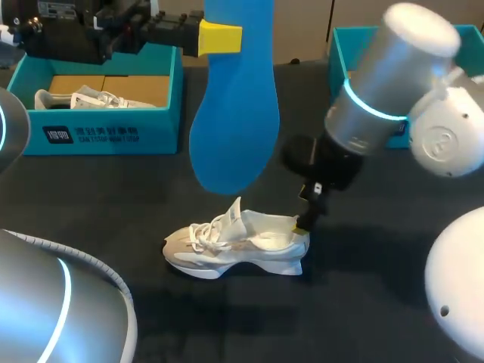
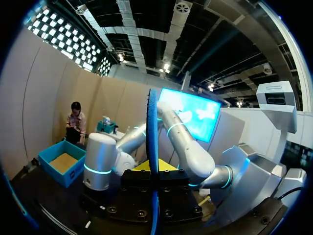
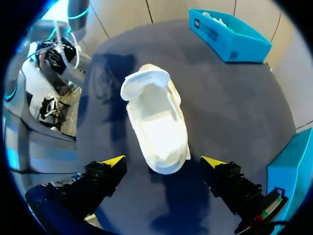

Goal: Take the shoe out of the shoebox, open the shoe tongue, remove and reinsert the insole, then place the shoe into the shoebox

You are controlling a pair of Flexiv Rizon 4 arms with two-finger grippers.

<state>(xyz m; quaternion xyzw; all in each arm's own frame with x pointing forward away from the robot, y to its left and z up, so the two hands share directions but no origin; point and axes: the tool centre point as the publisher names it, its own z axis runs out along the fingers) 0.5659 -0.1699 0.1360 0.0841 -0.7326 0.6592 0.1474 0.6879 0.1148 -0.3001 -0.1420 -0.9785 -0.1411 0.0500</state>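
Right pincer (image 3: pixel 163 160) gapes astride the shoe (image 3: pixel 156 122) heel.

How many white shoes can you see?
2. One shoe stands on the table; the other shoe lies in the teal shoebox on my left. The second box is partly hidden by my right arm, so more might hide there.

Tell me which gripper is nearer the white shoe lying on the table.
Right. The right gripper hangs over the shoe at its heel, fingers open; the left gripper is far off, raised, holding the blue insole.
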